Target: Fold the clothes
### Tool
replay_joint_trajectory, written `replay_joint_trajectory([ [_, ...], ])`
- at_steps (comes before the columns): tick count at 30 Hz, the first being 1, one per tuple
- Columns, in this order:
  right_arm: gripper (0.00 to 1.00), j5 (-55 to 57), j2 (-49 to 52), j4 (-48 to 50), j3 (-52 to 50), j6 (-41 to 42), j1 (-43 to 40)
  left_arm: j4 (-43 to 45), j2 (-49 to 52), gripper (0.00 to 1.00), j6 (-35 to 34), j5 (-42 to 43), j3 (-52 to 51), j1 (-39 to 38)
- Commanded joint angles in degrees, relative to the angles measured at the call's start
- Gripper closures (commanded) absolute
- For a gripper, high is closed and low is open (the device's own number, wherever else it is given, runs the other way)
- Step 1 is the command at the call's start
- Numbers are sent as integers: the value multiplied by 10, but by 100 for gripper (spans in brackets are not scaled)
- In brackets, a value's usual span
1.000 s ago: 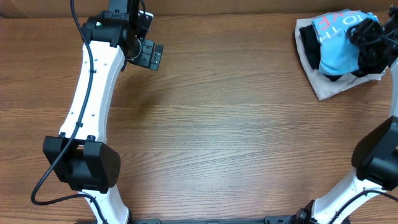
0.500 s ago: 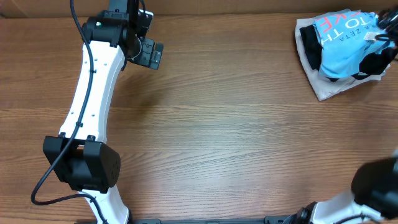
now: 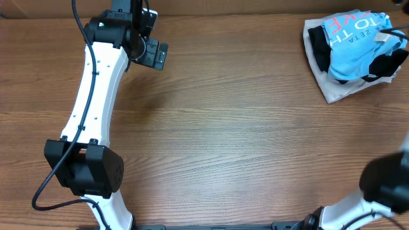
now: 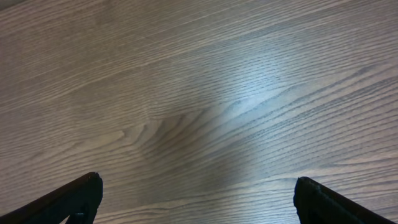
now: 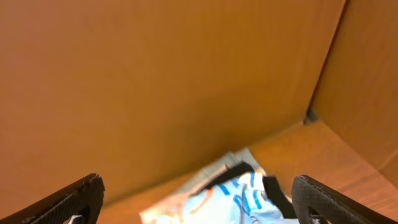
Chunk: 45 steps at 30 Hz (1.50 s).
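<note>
We see the left gripper (image 4: 198, 200) spread over the surface (image 4: 199, 93), and the right gripper (image 5: 196, 200) spread, facing the sky-blue T-shirt (image 3: 350, 48) lying on a black garment (image 3: 317, 45).

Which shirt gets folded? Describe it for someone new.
On the wooden table, look to the far right corner. The T-shirt lies on top there: sky blue with white lettering, unlike the black garment and pale cloth beneath it.
</note>
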Motion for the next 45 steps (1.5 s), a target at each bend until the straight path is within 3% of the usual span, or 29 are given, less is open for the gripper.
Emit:
replay_joint_trajectory([
  [1,0,81,68,-2,1,-47,16,1,-1,0,-10,7,-3,6],
  [11,0,166,273,-121,1,-48,16,1,-1,0,-10,7,-3,6],
  [16,0,165,296,-143,1,-44,15,1,-1,0,-10,7,-3,6],
  [20,0,165,273,-169,36,-21,16,1,-1,0,-10,7,-3,6],
  [29,0,145,152,-362,351,43,31,1,-1,0,-10,7,-3,6],
  [33,0,145,85,-374,478,43,42,1,-1,0,-10,7,-3,6],
  [38,0,145,21,-334,547,43,42,1,-1,0,-10,7,-3,6],
  [45,0,145,-38,-334,552,43,42,1,-1,0,-10,7,-3,6],
])
